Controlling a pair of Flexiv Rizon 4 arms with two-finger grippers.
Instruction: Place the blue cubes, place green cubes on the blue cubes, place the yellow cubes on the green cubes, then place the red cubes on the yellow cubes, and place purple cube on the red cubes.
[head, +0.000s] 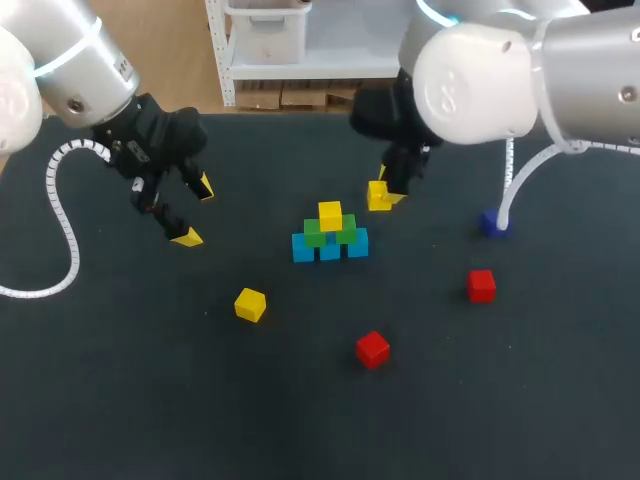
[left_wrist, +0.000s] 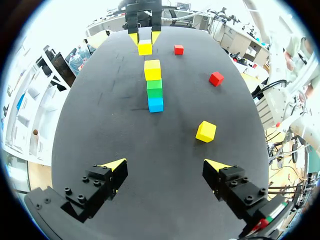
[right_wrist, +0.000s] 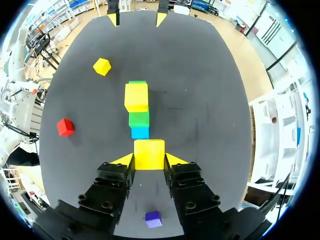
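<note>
The right gripper (right_wrist: 149, 160) is clamped on a plain yellow cube (right_wrist: 149, 151) just beside the stack of blue, green and yellow cubes (head: 330, 237) (three tiers). The left gripper (left_wrist: 166, 166), fingers wide apart, hovers well apart from it.

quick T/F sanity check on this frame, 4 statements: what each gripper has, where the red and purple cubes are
1. The right gripper is shut on a yellow cube. True.
2. The left gripper holds a red cube. False: it is open and empty.
3. Both red cubes lie on the table, apart from the stack. True.
4. The purple cube tops the stack. False: it lies on the table, and a second yellow cube is on top.
</note>
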